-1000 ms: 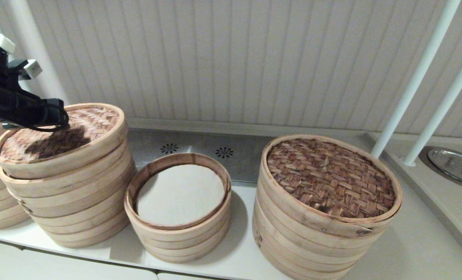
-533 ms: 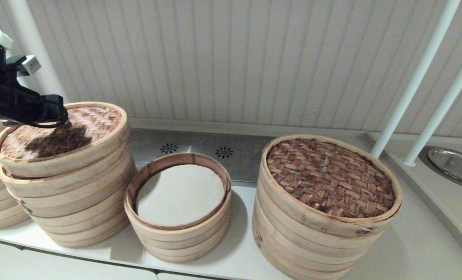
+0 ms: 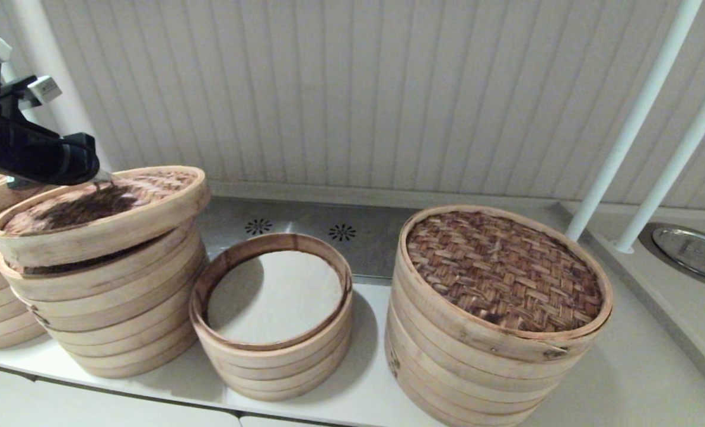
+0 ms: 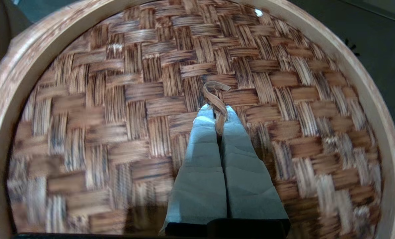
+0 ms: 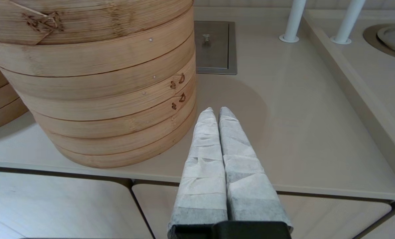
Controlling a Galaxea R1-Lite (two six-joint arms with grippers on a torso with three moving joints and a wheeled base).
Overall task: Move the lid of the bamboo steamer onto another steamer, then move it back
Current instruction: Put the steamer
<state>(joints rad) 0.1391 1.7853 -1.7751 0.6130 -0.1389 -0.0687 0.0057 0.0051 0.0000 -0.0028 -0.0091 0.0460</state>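
Left end effector (image 4: 217, 114) is clenched on the loop handle (image 4: 215, 96) of the bamboo steamer lid (image 3: 100, 216). Lid sits tilted atop another steamer (image 3: 109, 308), right edge raised. Right end effector (image 5: 215, 113) hangs pinched together, holding nothing, above the counter (image 5: 300, 132).

head view overlooks counter (image 3: 364, 409), wrist views close (downward)

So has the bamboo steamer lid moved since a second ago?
Yes. The bamboo steamer lid, pinched by the left gripper, has tilted up off the medium stack.
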